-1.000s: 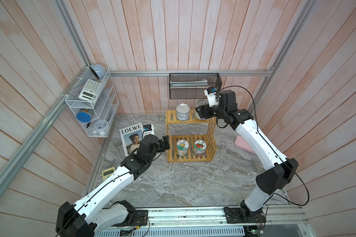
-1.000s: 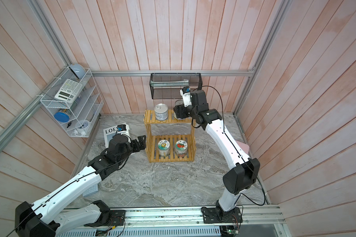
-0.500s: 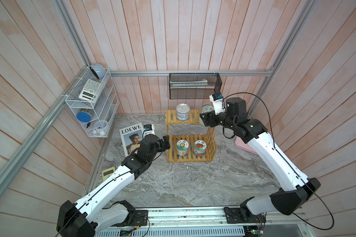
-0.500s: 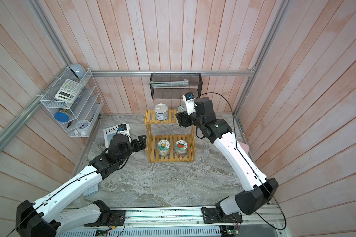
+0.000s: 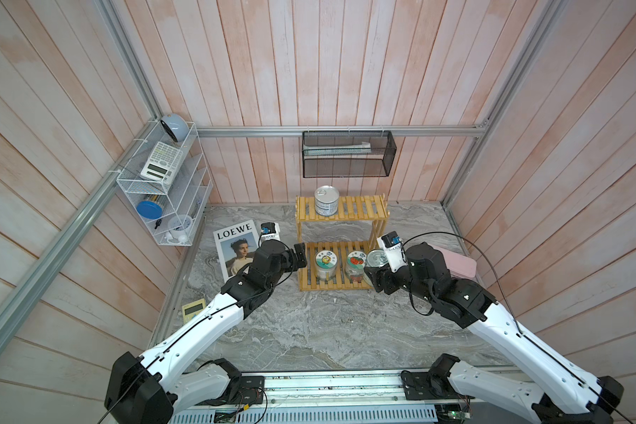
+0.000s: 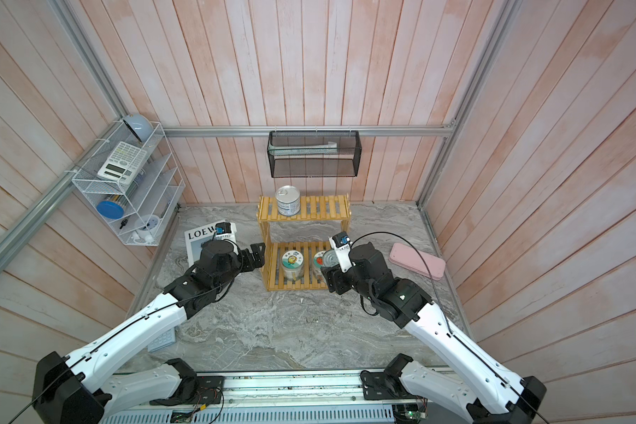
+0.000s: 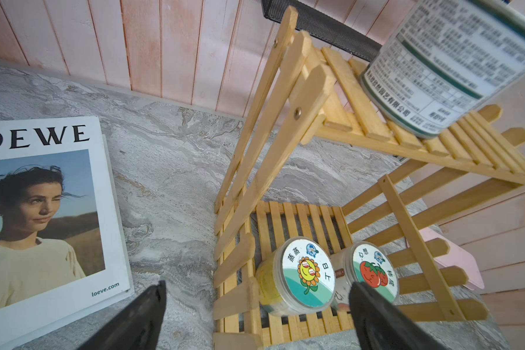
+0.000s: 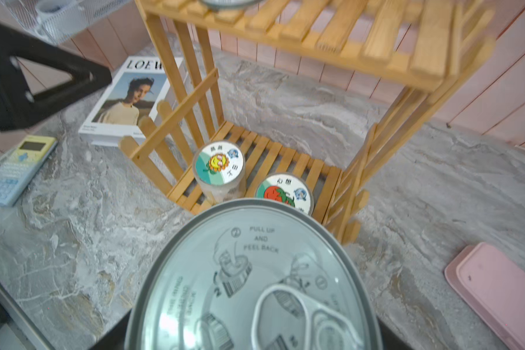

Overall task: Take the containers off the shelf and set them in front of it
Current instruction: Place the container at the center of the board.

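Our right tool [image 5: 375, 275] grips a can [image 5: 377, 257] at 3 o'clock of the shelf [image 5: 360, 209]. Our left tool [image 5: 299, 257] gapes empty at its 9 o'clock.

Bright, even light; right wrist view blurred.

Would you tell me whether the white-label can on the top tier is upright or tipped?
Upright: the white-label can shows its pull-tab lid upward, base flat on the shelf slats.
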You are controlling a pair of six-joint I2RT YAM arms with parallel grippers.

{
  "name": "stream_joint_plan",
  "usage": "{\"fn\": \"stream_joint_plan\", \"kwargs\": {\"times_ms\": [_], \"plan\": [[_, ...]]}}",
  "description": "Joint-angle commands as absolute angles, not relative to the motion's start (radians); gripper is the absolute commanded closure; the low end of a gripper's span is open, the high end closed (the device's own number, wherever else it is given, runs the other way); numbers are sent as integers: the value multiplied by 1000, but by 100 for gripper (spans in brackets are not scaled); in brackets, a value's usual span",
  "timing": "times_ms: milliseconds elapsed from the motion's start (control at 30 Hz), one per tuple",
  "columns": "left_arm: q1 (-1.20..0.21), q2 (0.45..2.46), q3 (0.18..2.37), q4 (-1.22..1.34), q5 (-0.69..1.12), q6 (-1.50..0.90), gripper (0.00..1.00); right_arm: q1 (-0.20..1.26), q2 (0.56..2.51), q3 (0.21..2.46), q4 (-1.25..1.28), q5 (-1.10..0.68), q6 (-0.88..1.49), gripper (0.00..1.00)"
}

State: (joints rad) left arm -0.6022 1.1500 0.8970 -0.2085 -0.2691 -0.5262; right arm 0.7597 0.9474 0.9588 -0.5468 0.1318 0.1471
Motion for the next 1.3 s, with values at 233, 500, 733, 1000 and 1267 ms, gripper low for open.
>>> {"fn": "stream_joint_plan", "kwargs": {"times_ms": [233,500,733,1000,1267], "plan": [[-604,1128,866,-190,-265,-544,0,866,873,588,-275,295,271,28],[-607,1126,865,-194,-280,-543,0,899,966,445,-117,368,333,29],[-610,1118,856,-189,-299,-545,0,908,971,370,-5,406,363,29],[-612,1120,840,-173,-310,-551,0,907,987,292,124,387,343,29],[-618,1125,839,-163,-321,-554,0,906,1044,291,143,405,360,28]]}}
